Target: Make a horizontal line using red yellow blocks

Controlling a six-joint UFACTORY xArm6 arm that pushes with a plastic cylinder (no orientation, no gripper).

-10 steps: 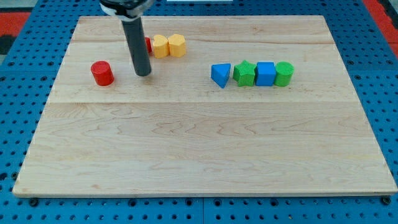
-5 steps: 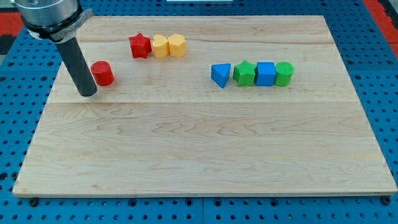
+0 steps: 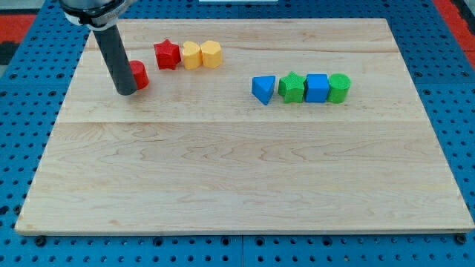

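My tip (image 3: 126, 91) rests on the board at the upper left, touching the left side of a red cylinder (image 3: 139, 75), which the rod partly hides. Up and to the right of it, a red star (image 3: 168, 55), a yellow block (image 3: 191, 55) and a yellow hexagonal block (image 3: 211, 54) stand side by side in a row. The red cylinder sits lower and to the left of the red star, with a small gap between them.
A blue triangle (image 3: 263, 89), a green star-like block (image 3: 292, 87), a blue cube (image 3: 317, 87) and a green cylinder (image 3: 339, 87) form a row at the upper right. The wooden board (image 3: 237, 178) lies on a blue pegboard.
My tip swung left around the red cylinder to its left side, then moved right and up. The red cylinder has shifted right and up toward the red star.
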